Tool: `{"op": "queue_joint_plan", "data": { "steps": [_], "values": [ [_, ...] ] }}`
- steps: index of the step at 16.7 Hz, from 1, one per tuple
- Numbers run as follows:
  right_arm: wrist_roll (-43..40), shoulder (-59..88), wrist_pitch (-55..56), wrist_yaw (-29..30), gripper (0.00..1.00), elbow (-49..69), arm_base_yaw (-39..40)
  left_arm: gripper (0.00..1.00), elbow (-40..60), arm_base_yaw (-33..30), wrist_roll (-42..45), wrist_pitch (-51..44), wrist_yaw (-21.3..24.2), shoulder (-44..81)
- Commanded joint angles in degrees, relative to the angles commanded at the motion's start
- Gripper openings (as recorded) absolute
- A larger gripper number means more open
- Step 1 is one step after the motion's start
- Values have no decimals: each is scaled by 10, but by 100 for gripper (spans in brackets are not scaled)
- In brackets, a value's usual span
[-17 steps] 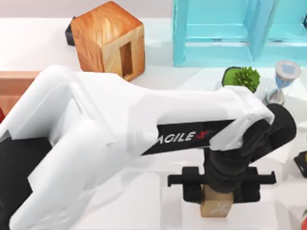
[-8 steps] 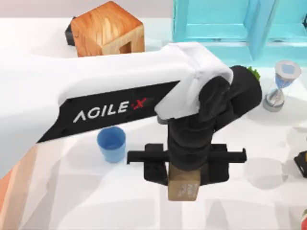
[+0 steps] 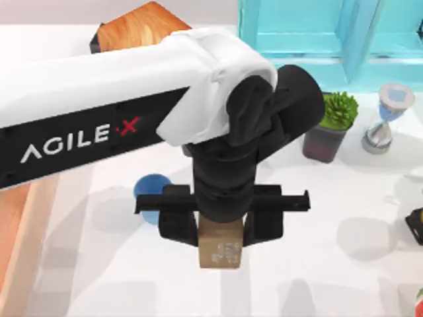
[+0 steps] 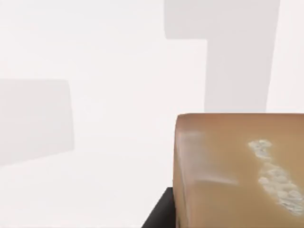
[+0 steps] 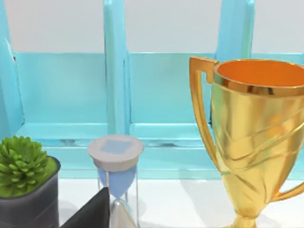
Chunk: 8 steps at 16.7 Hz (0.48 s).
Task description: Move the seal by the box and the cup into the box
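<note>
My left gripper point(image 3: 221, 232) hangs over the middle of the table, shut on the seal point(image 3: 220, 253), a tan block with whitish speckles that sticks out below the black fingers. In the left wrist view the seal point(image 4: 237, 171) sits close to the camera above the white tabletop, with a dark finger point(image 4: 159, 216) beside it. The blue cup point(image 3: 149, 190) stands just left of the gripper, partly covered by its crossbar. A strip of the box point(image 3: 14, 231) shows at the table's left edge. My right arm is parked off to the right.
An orange wood-grain cube point(image 3: 135, 28) stands at the back left, and a turquoise frame point(image 3: 310, 39) at the back right. Right of the gripper are a potted plant point(image 3: 330, 129) and an hourglass point(image 3: 386, 115). A gold trophy point(image 5: 259, 137) stands near the right wrist camera.
My left arm has carried the seal leftward across the table. The cup came into view and is now partly covered by the gripper. The plant pot is uncovered again.
</note>
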State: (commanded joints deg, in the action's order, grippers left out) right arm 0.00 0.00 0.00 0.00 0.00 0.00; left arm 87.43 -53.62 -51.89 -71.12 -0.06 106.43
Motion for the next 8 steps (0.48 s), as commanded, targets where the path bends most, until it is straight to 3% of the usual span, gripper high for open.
{"op": "queue_joint_plan", "data": {
  "steps": [3, 8],
  "values": [
    [0, 0, 0, 0, 100, 0, 0, 0, -21, 20, 21, -4, -1, -23],
    [0, 0, 0, 0, 100, 0, 0, 0, -130, 125, 126, -21, -2, -147]
  ]
}}
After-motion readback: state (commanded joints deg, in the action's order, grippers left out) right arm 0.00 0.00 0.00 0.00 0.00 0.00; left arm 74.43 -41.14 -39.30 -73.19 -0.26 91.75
